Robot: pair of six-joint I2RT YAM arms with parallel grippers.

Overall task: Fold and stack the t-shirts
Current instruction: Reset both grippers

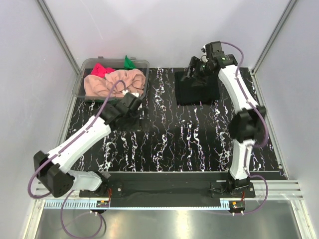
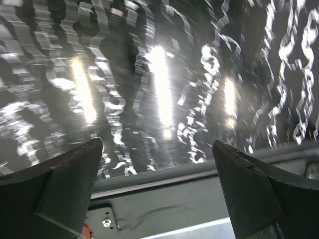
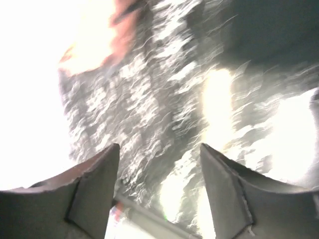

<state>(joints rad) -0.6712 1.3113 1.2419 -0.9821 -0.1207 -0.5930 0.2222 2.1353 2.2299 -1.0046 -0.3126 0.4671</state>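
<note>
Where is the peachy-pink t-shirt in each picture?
Top external: the peach-pink t-shirt lies in the clear tub, at the far left.
Left wrist: not in it.
Right wrist: a blurred pinkish smear at the top left is probably it.
Shared landmark: the black white-veined mat shows in all three.

Black t-shirt (image 1: 198, 94) lies folded; peach t-shirt (image 1: 112, 82), red t-shirt (image 1: 102, 69), green t-shirt (image 1: 129, 62) crumpled in tub (image 1: 78, 85).
</note>
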